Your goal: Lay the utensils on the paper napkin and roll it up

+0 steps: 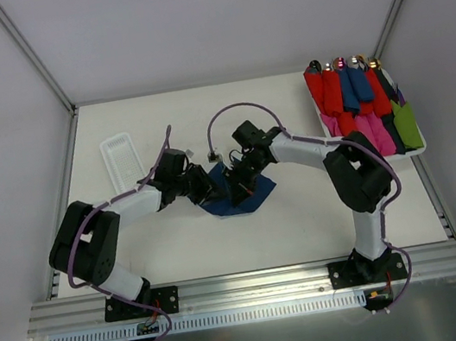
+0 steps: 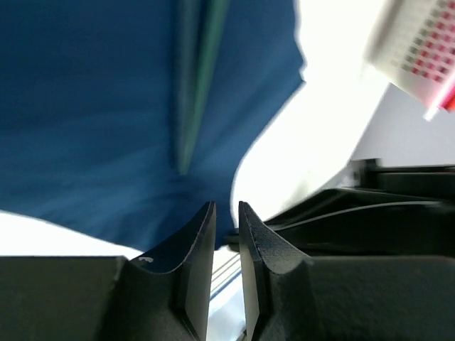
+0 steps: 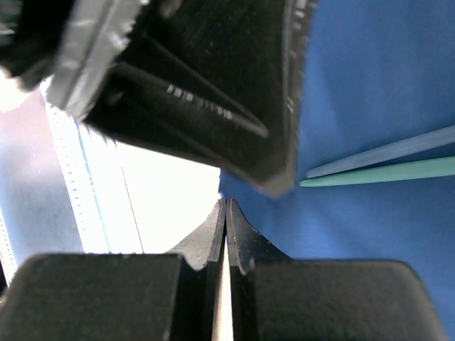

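Both arms reach in toward the middle of the desk (image 1: 306, 219), and their tips meet over the paper napkin (image 1: 260, 193). The napkin is dark blue and lies flat on the desk, a bit crumpled at its edges.

The left arm bends at its elbow near the left side, then stretches to the right. The left hand (image 1: 210, 189) sits low at the left edge of the napkin. In the left wrist view, its two fingers (image 2: 193, 245) are open just a crack. I can see blue napkin, pale desk and the desk's edge in the gap between them. Their tips are right beside the napkin's edge.

The right arm goes up from its base, bends, and stretches far to the left. The right hand (image 1: 237, 190) points down at the napkin, very near the left hand. In the right wrist view, its fingers (image 3: 249, 249) are pressed tight together. Their tip is at the edge of the napkin. I cannot tell if a bit of paper is pinched there.

The utensils (image 3: 387, 165) are two thin sticks, one teal and one more blue. They lie side by side on the napkin.

A white tray (image 1: 122, 162) sits at the back left. At the back right, a tray (image 1: 420, 151) holds red, pink, blue and green rolls.
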{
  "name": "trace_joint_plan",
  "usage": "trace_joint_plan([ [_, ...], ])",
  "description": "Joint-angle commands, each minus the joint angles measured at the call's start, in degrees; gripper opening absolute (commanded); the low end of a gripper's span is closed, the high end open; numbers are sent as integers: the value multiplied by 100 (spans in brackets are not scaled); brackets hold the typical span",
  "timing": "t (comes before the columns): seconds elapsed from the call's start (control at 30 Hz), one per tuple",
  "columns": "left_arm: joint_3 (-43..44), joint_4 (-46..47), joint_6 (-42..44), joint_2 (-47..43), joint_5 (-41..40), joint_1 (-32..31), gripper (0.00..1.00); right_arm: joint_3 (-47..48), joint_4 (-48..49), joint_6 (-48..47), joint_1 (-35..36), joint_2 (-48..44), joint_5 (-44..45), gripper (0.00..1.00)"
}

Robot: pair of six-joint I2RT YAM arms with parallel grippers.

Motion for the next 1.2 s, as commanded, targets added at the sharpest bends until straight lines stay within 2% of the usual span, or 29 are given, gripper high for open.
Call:
trace_joint_plan([
  [0.0, -7, -580, 210, -132, -370, 109, 20, 355, -271, -119, -86, 142, -271, 0],
  [0.2, 37, -1089, 237, -61, -642, 118, 18, 653, -455, -154, -191, 371, -333, 0],
  [0.4, -7, -1143, 377, -333, -853, 110, 21, 882, -535, -181, -323, 670, -306, 0],
  [0.47, 28, -1134, 630, -579, -897, 110, 25, 970, -535, -163, -402, 766, -359, 0],
  [0.53, 46, -1143, 833, -843, -959, 110, 37, 1066, -570, -146, -446, 811, -359, 0],
  [0.63, 72, -1143, 1115, -1028, -977, 136, 43, 1154, -553, -102, -542, 881, -412, 0],
  [0.87, 46, -1151, 1124, -835, -678, 153, 41, 1436, -596, -40, -648, 1048, -421, 0],
  [1.17, 81, -1020, 1441, -932, -388, 145, 28, 1726, -588, 57, -674, 1285, -280, 0],
])
